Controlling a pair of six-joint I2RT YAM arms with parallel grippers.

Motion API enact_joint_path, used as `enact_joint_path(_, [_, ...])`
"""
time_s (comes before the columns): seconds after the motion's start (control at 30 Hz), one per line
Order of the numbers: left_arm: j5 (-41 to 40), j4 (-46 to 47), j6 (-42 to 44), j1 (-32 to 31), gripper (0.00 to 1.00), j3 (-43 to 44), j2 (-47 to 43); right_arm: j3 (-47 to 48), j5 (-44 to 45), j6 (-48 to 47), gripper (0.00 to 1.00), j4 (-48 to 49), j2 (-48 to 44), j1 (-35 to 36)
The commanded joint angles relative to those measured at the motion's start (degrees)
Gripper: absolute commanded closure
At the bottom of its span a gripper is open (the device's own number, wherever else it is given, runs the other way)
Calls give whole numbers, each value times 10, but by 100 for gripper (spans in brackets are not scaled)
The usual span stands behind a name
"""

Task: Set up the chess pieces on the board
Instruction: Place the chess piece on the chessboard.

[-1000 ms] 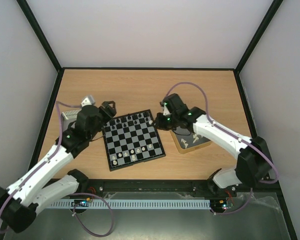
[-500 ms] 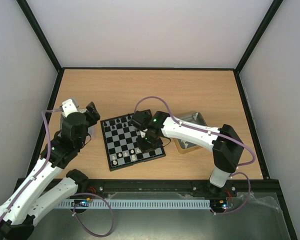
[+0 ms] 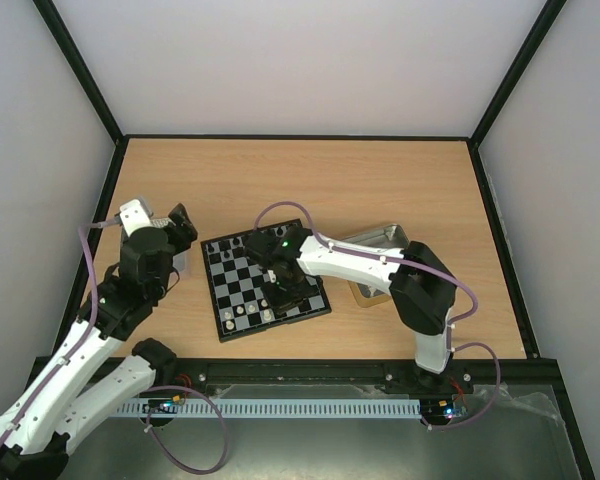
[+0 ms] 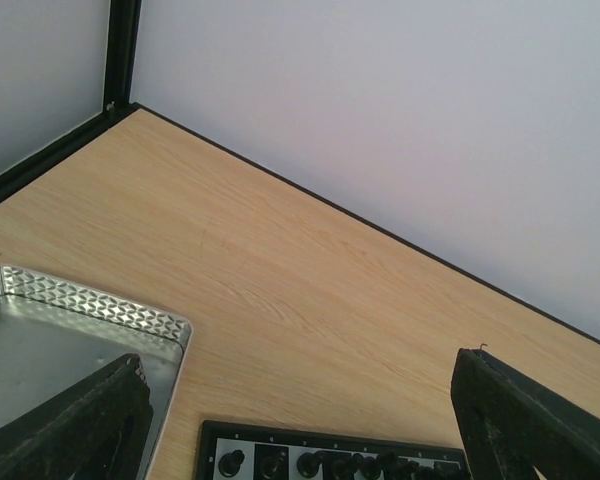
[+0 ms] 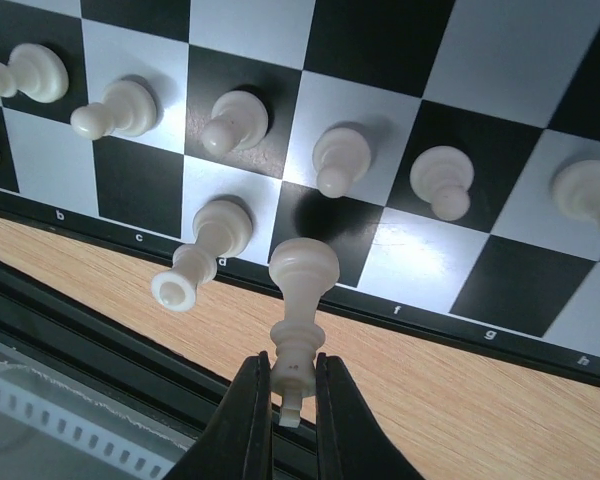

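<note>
One white piece, right gripper clamped

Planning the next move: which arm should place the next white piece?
Right: the right gripper grips a white piece over the board, at its near row; the left gripper is open and empty by the silver tray.

Robot lab test cell: left arm and right arm, white and black, bolted side by side at the near edge of a wood-grain table. It's boxed in by plain pale panels set in black frame struts. A slotted cable duct and a loose purple cable run along the front; on the table sit a small chessboard and metal trays.
</note>
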Motion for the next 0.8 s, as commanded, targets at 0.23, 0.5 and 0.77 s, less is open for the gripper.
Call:
enact_joint_path(0.23, [6,6,-1,5,16,-9,-9,18,3,-5,93,-11,27,11])
enact_joint_path(0.5, [5,5,-3,7,16,-13,-12,32,22,-4,91,-21,40,11])
enact_joint_path(0.77, [1,3,-2,8,16,-11,-13,39,38,-7,88,-37,44,11])
